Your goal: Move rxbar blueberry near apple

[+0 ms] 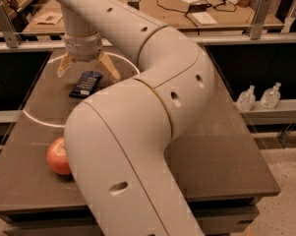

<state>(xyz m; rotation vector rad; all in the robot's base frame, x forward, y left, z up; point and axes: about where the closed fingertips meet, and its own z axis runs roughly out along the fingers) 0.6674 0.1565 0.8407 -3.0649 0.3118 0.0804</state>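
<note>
There is one rxbar blueberry [86, 84], one apple [58, 156] and one end effector [87, 72]. The end effector hangs over the far left part of the tabletop [226, 146]. Its two fingers [110, 68] are spread wide and hold nothing. The bar lies flat just under them, inside a white ring [37, 121]. The apple sits well apart from the bar, close to the near left edge, partly hidden by the big arm [137, 146]. Bare brown tabletop shows between the two. Two small bottles [258, 97] stand on a ledge off to the right.
</note>
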